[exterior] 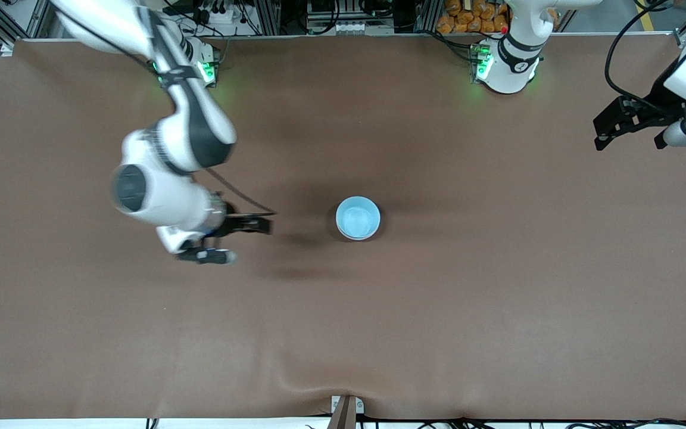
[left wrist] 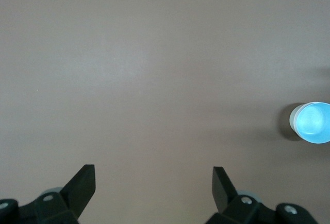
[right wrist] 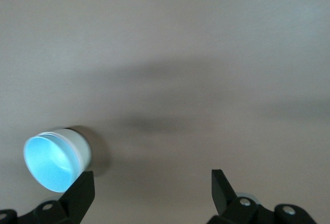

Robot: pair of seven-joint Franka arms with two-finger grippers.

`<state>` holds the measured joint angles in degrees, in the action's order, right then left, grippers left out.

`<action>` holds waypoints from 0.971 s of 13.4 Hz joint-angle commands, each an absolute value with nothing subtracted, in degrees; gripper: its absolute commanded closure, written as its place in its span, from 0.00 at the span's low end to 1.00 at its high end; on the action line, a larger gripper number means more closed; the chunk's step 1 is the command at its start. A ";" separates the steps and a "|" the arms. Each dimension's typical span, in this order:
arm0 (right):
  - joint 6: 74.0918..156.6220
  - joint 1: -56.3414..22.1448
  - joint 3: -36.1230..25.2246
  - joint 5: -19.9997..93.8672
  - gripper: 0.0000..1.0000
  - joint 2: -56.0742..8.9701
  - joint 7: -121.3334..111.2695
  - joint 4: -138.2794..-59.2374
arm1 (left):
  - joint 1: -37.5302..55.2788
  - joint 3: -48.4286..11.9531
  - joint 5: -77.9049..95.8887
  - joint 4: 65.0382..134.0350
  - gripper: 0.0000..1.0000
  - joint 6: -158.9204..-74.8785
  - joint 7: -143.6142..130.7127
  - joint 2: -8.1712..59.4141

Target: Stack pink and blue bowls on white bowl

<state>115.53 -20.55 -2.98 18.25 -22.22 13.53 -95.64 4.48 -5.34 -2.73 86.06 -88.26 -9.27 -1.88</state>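
Blue bowl [exterior: 358, 218] upright atop stack, mid-table.

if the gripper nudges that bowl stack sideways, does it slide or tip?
Probably slides: the stack stands upright and squat on the flat brown table. It looks like thin, light plastic, so it should move easily. Its smooth rim may slip in a pinch.

My front view looks down from high across the table [exterior: 343, 333], facing both bases along its top edge and taking in the whole surface. My left wrist view looks down from well above the table's left-arm end; the right wrist view sits lower and closer. All three share the blue bowl [exterior: 358, 218] [left wrist: 312, 123] [right wrist: 54, 161] at mid-table.
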 commanded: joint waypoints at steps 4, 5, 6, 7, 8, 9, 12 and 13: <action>104.70 -9.60 -1.93 6.59 0.00 -10.04 4.23 -97.12 | 4.57 -6.15 -2.63 86.75 0.00 -88.59 -8.96 -2.81; 103.02 -7.93 -1.93 6.16 0.00 -8.19 3.26 -97.21 | 4.31 -6.50 -2.29 86.84 0.00 -88.51 -8.96 -2.81; 101.62 -6.61 -1.85 5.28 0.00 -6.78 1.86 -97.12 | 4.05 -6.59 -2.29 86.66 0.00 -88.51 -8.79 -2.90; 100.73 -5.37 -1.76 4.58 0.00 -5.38 0.11 -97.12 | 3.96 -6.59 -2.20 86.49 0.00 -88.42 -8.70 -2.90; 99.77 -4.06 -1.67 4.22 0.00 -4.14 -1.91 -97.03 | 3.96 -6.68 -2.11 86.05 0.00 -88.42 -8.70 -2.99; 98.71 -3.09 -1.58 4.22 0.00 -3.26 -3.85 -96.86 | 3.96 -6.59 -2.20 85.96 0.00 -88.42 -8.18 -2.99; 94.23 -0.62 -1.49 3.96 0.00 -1.58 -4.57 -96.16 | 3.87 -6.68 -2.02 85.87 0.00 -88.42 -8.61 -3.43; 91.87 -0.27 -1.49 3.35 0.00 -1.32 -4.48 -94.76 | 3.78 -6.59 -2.02 85.96 0.00 -88.33 -8.61 -3.60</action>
